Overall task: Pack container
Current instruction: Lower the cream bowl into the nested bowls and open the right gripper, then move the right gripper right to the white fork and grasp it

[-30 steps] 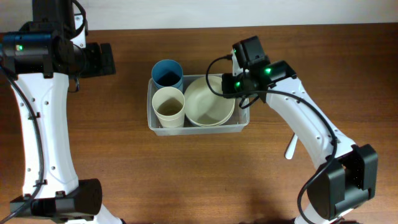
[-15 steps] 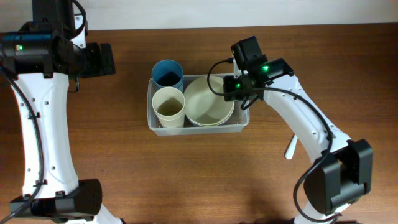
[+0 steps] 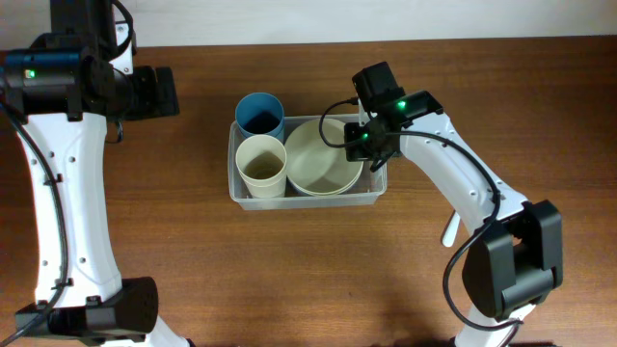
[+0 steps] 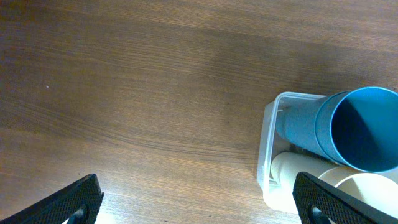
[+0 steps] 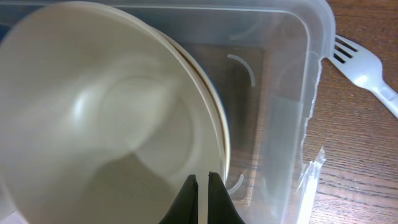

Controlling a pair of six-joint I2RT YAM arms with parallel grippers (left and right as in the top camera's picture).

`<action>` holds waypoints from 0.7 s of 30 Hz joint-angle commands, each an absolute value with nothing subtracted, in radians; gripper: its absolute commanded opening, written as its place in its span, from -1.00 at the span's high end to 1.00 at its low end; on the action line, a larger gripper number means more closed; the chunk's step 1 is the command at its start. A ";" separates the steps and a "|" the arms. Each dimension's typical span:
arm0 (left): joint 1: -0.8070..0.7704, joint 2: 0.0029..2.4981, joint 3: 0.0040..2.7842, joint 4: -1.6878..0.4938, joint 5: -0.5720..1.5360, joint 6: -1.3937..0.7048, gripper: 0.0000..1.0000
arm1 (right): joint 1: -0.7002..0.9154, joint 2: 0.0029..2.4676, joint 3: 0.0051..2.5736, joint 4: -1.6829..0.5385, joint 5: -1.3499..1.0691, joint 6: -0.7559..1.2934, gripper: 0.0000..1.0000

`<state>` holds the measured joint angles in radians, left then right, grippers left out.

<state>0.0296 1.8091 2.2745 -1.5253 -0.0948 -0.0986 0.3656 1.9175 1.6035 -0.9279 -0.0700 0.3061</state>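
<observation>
The clear container (image 3: 234, 188) sits mid-table and holds a blue cup (image 3: 258, 113), a cream cup (image 3: 261, 166) and a cream bowl (image 3: 323, 159). My right gripper (image 3: 364, 145) is at the bowl's right rim. In the right wrist view its fingers (image 5: 203, 180) are shut on nothing, just inside the rim of the tilted bowl (image 5: 93, 124) inside the container (image 5: 311, 74). A second rim shows just under the bowl. My left gripper (image 3: 166, 93) is open and empty, left of the container (image 4: 266, 155) and blue cup (image 4: 357, 127).
A white plastic fork (image 3: 450, 229) lies on the wooden table to the right of the container. It also shows in the right wrist view (image 5: 364, 65), just outside the container's rim.
My right arm has shifted slightly left and toward the back, with the gripper staying at the bowl's right rim. The left arm has not moved.
</observation>
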 commanded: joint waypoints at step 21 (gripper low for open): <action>0.034 1.807 2.273 -1.526 -0.105 -0.105 -0.99 | 0.304 1.890 1.781 -1.102 -0.039 0.281 0.47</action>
<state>0.0296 1.8091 2.2745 -1.5253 -0.0948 -0.0986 0.3500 1.9179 1.6669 -1.0374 -0.0601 0.3084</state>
